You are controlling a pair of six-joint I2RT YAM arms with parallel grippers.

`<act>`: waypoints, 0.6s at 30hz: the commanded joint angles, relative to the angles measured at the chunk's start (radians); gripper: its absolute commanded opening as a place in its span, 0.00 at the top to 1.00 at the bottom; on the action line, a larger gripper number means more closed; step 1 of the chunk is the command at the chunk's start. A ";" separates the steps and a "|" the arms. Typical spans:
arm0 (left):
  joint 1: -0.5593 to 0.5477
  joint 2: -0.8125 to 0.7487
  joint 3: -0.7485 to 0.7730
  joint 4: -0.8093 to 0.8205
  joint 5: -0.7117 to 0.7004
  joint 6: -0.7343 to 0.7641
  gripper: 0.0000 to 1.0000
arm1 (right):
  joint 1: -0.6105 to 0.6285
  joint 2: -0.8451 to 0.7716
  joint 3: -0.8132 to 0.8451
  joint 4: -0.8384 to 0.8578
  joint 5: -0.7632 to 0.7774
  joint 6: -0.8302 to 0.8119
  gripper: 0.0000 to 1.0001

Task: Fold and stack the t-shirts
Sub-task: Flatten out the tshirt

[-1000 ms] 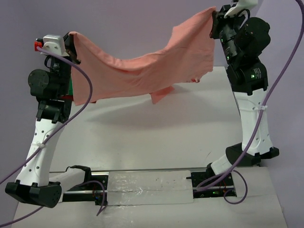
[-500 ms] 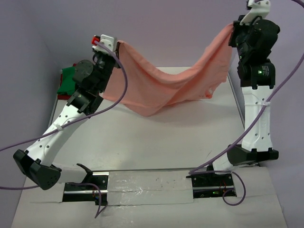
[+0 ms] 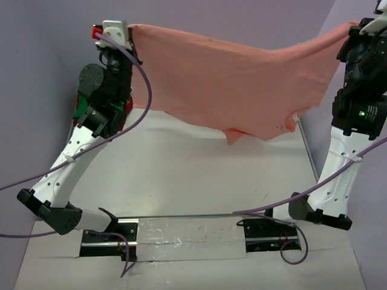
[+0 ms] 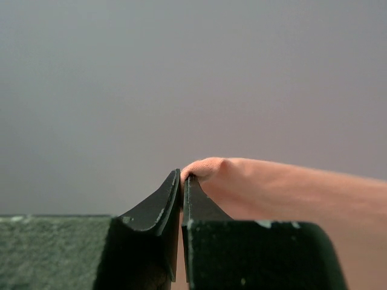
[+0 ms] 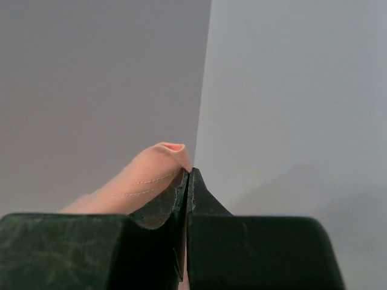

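Above the table [image 3: 199, 181] the salmon-pink t-shirt [image 3: 230, 84] hangs in the air, stretched wide between the two raised arms; a good lay-down likely calls for lowering both corners level and taut, so the cloth lands flat, not bunched; it sags mildly mid-span, one sleeve dangling at lower right; the left gripper [image 4: 182, 176] is pinched onto one corner, the right gripper [image 5: 187, 172] onto the other; behind the left arm peek slivers of the green t-shirt [image 3: 77, 112] and dark red t-shirt [image 3: 126, 106].
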 commanded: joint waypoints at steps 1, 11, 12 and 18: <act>0.101 -0.053 0.045 0.044 -0.080 -0.018 1.00 | -0.044 -0.011 0.038 0.038 -0.054 0.008 1.00; 0.187 -0.222 -0.099 0.030 -0.063 -0.066 1.00 | -0.079 -0.040 0.025 0.038 -0.111 0.016 1.00; 0.190 -0.231 -0.096 0.004 -0.061 -0.069 1.00 | -0.079 -0.052 0.025 0.038 -0.115 0.019 1.00; 0.238 -0.357 -0.107 -0.110 0.003 -0.151 1.00 | -0.079 -0.167 0.007 -0.018 -0.198 0.051 1.00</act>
